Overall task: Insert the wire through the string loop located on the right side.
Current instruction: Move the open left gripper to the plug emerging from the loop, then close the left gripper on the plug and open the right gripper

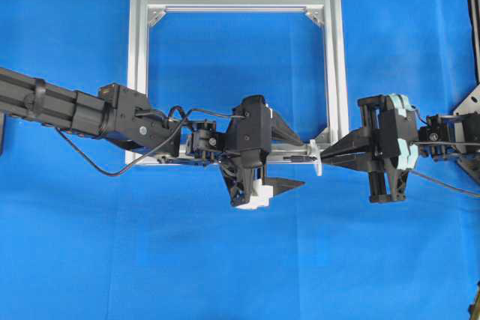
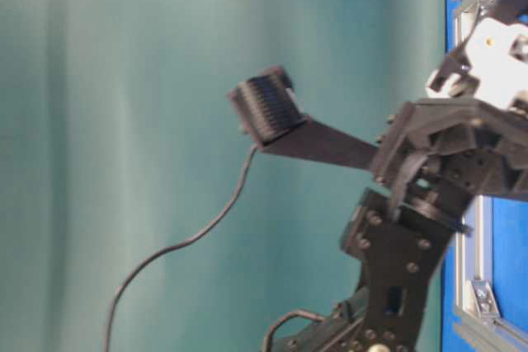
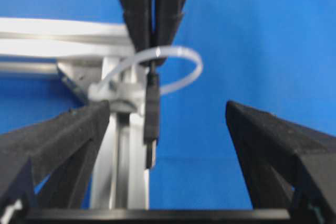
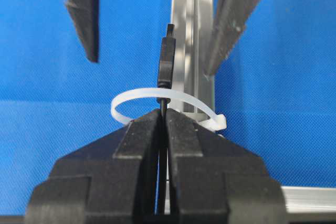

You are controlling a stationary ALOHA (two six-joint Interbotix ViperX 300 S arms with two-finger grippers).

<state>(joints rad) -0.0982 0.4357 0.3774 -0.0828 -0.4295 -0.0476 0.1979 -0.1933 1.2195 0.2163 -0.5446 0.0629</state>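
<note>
A blue desk carries a square silver aluminium frame lying flat, with the two black arms meeting over its lower right corner. The left arm reaches in from the left edge of the overhead view along the frame's lower bar, and the right arm comes in from the right edge. The left pincer stands wide open: in its own wrist view its two black fingers sit well apart at either side of the picture and hold nothing. The right pincer is closed on the wire, its two fingertips pressed together with the thin cable pinched between them just behind the plug. The white string loop, a thin translucent tie fixed to the frame's corner, lies just in front of the right pincer's tips. The wire's dark plug tip passes through this loop and sticks out on the far side, into the gap between the open left fingers, touching neither of them. In the left wrist view the plug hangs below the loop, in front of the frame's upright bar. The table-level view shows a blurred black arm close up and a loose black cable against a teal backdrop, with a strip of the blue desk and the frame along the right edge.
</note>
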